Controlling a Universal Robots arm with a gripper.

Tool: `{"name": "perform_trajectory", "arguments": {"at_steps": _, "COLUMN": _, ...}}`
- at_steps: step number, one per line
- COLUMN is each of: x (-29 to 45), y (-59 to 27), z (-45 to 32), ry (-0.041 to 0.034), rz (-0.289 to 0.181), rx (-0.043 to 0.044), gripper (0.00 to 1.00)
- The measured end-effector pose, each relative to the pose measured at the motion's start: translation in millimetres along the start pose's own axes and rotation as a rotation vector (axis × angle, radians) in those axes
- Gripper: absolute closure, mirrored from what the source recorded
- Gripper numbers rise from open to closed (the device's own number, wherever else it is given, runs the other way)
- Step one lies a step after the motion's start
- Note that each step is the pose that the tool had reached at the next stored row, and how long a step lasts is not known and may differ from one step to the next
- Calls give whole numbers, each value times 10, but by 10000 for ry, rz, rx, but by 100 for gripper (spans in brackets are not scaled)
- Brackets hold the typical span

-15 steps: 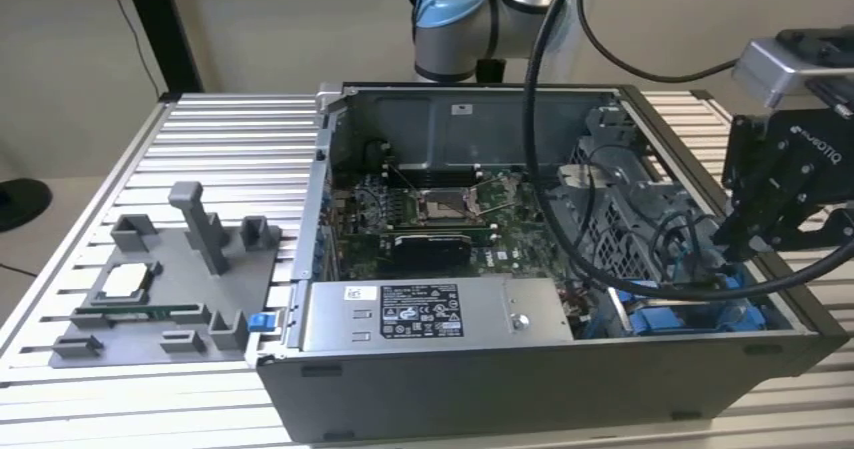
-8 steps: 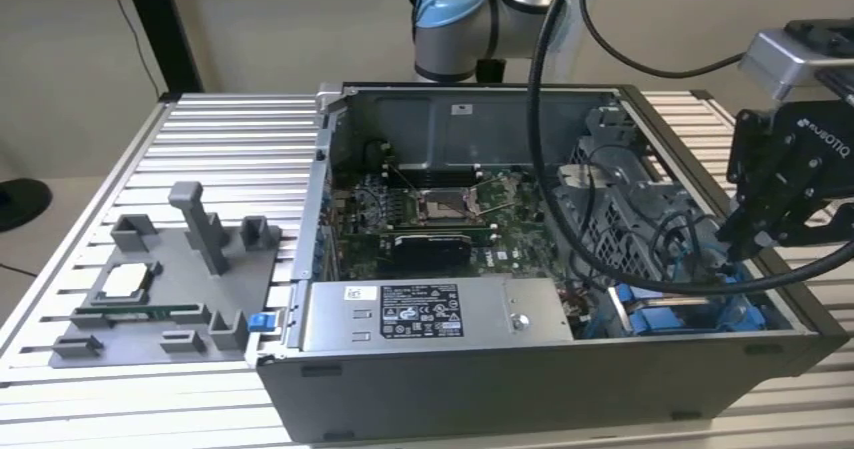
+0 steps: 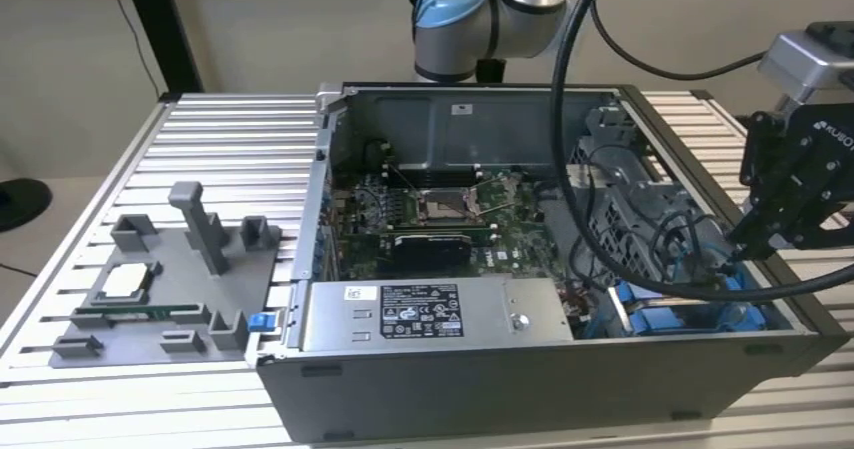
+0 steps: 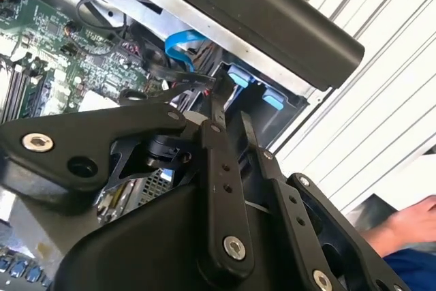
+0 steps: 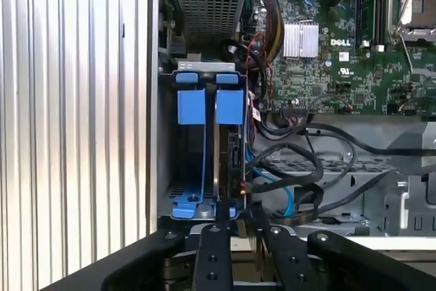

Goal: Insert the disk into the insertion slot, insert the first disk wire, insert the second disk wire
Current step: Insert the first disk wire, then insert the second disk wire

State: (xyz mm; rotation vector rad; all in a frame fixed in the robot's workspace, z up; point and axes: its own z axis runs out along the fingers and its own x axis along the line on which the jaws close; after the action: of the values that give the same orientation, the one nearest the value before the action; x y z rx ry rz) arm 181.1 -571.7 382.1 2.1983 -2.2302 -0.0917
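Observation:
In the first wrist view the disk (image 5: 232,157) stands edge-on in its blue carrier inside the insertion slot (image 5: 191,107), a grey metal bay with blue rails in a corner of the open computer case. My gripper (image 5: 238,210) sits right at the disk's near end, with its black fingers (image 5: 212,236) close together on a thin black plug with red leads, a disk wire (image 5: 243,191). The second wrist view shows the same plug (image 4: 197,86) at the gripper (image 4: 230,108). In the exterior view the gripper (image 3: 742,249) hangs over the slot (image 3: 674,321) at the case's right.
Loose black and blue cables (image 5: 300,168) crowd the space beside the slot. The grey power-supply box (image 3: 427,314) and the motherboard (image 3: 441,214) fill the case. A grey fixture (image 3: 174,289) with parts stands on the exterior view's left. A person's hand (image 4: 409,219) is near the case.

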Motion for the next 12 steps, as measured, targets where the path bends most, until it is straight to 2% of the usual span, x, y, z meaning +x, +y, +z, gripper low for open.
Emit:
{"name": "perform_trajectory", "arguments": {"at_steps": 1, "x": 2, "y": -9, "z": -1, "ry": 0, "rz": -2, "rx": -3, "gripper": 100}}
{"name": "perform_trajectory", "arguments": {"at_steps": 6, "x": 20, "y": -65, "z": -4, "ry": 1, "rz": -11, "rx": -23, "gripper": 100}}
{"name": "perform_trajectory", "arguments": {"at_steps": 7, "x": 22, "y": -75, "z": -4, "ry": 1, "rz": -13, "rx": -27, "gripper": 0}}
{"name": "perform_trajectory", "arguments": {"at_steps": 12, "x": 28, "y": -89, "z": 17, "ry": 2, "rz": -44, "rx": -31, "gripper": 0}}
